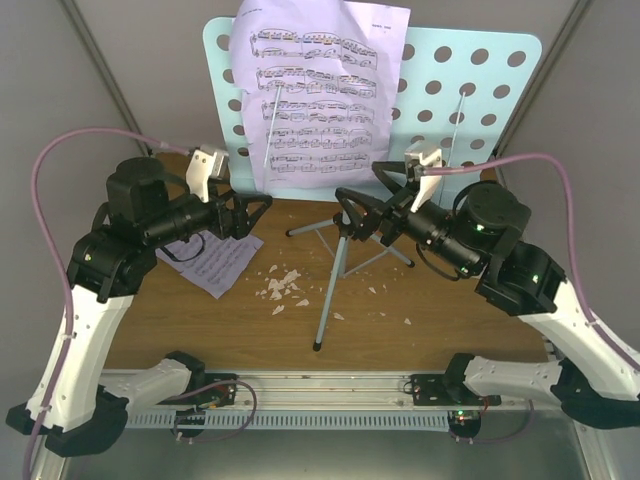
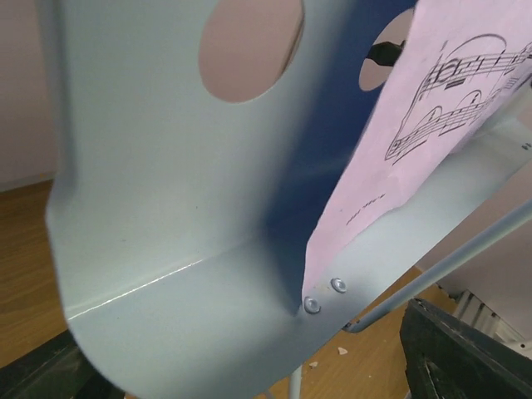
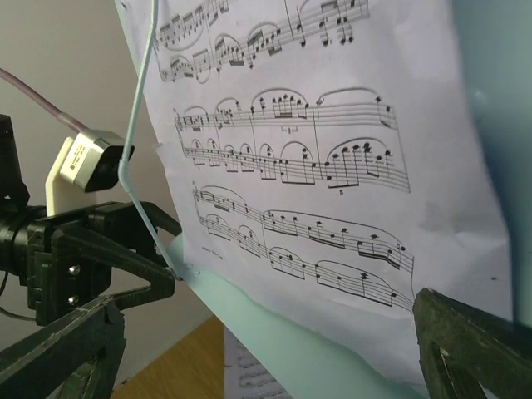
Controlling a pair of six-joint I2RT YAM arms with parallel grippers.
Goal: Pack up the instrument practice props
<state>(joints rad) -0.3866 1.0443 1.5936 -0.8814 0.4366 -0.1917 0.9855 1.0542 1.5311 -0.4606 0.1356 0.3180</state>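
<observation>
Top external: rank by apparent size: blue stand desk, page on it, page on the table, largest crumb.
1. blue stand desk
2. page on it
3. page on the table, partly under left arm
4. largest crumb

Robot test cell, a lab setting: plain grey panels [image 1: 600, 100] enclose my wooden tabletop [image 1: 460, 320], my arm bases [image 1: 200, 388] bolt to a metal rail [image 1: 330, 385], pink cables [image 1: 90, 133] run loose.

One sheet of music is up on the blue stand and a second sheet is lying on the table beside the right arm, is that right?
Not quite. The second sheet lies on the table beside the left arm, not the right; the top view shows it. The first sheet is indeed up on the blue stand.
</observation>
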